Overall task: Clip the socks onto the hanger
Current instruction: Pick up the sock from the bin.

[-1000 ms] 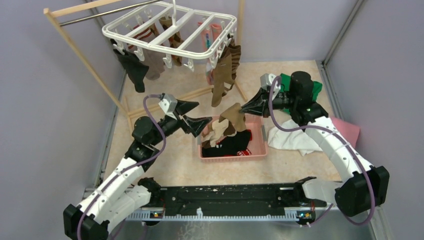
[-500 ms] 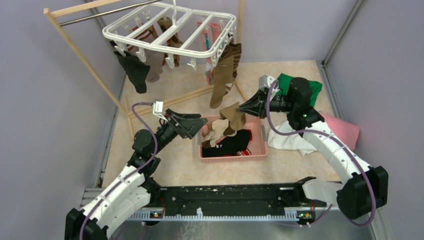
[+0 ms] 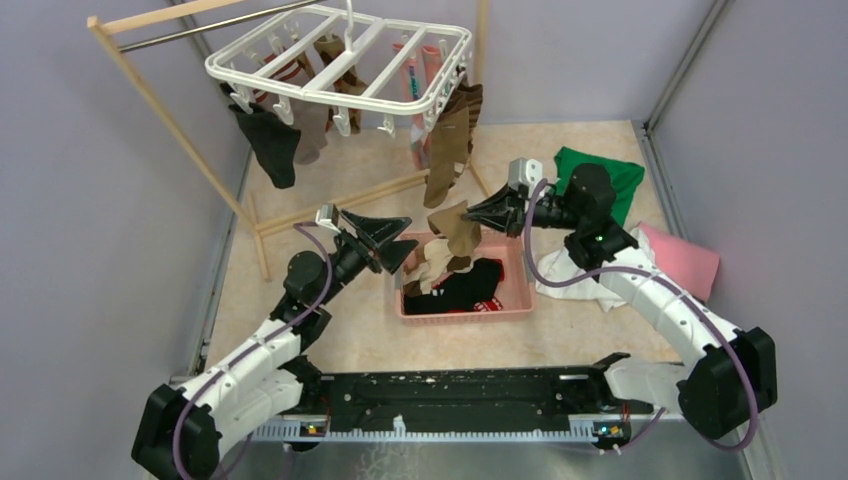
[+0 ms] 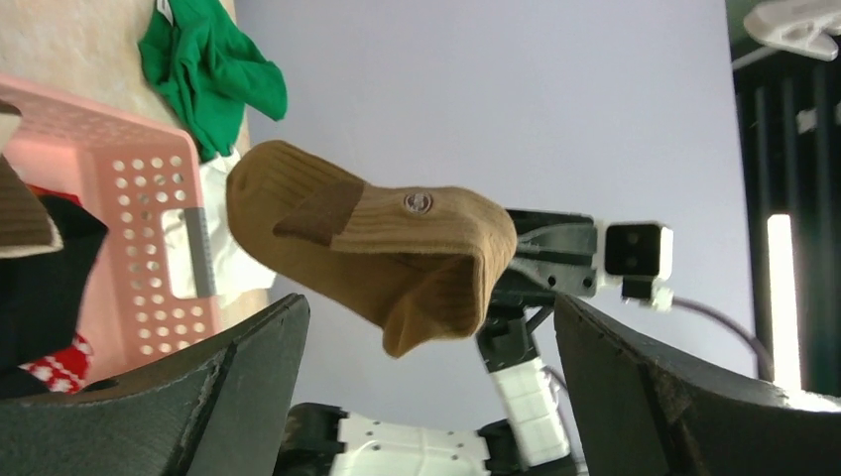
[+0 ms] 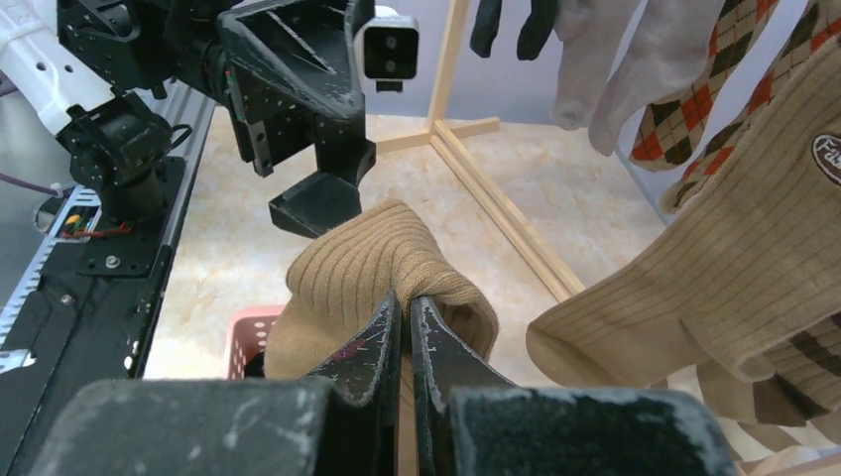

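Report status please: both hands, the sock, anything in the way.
Right hand shut on brown sock, above pink basket. Left hand open, facing it, not touching. Clipped sock on hanger hangs close beside.

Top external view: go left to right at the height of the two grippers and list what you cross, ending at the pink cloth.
Left gripper, open → brown sock → right gripper, shut on that sock → green cloth → pink cloth.
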`<state>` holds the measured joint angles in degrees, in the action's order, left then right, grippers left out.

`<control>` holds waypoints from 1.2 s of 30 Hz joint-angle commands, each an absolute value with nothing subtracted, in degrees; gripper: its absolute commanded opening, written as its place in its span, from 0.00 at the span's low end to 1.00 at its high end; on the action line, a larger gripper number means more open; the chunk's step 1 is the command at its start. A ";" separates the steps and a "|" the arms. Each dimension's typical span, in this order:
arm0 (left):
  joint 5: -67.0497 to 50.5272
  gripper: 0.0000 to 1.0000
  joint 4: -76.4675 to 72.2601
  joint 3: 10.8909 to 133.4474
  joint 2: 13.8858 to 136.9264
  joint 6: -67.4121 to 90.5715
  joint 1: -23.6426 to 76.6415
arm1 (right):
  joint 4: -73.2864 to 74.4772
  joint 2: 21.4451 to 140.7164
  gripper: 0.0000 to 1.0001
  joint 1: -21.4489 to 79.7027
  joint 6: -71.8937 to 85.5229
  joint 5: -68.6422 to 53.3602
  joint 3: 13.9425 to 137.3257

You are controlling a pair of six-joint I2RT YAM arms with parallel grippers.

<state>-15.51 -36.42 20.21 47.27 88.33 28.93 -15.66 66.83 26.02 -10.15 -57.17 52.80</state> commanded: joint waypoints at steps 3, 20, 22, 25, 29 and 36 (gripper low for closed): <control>-14.20 0.98 -37.03 26.54 53.04 103.15 30.21 | -20.37 67.56 0.00 28.57 -12.69 -55.70 52.23; -12.45 0.19 -47.46 30.54 63.28 102.92 32.63 | -14.48 63.89 0.00 32.68 -21.82 -54.66 50.03; -11.62 0.03 -49.77 29.66 62.57 98.42 32.36 | -13.28 63.03 0.00 32.68 -22.06 -54.18 49.39; -12.38 0.00 -51.28 29.24 60.11 86.94 30.86 | -11.52 61.10 0.01 32.57 -20.56 -53.86 48.23; -21.54 0.00 -41.69 33.37 54.19 55.73 28.45 | -10.11 59.11 0.33 31.93 -13.21 -54.15 46.94; -42.13 0.00 -16.60 41.54 48.55 -1.35 28.48 | -25.13 58.76 0.71 26.99 15.17 -58.47 43.20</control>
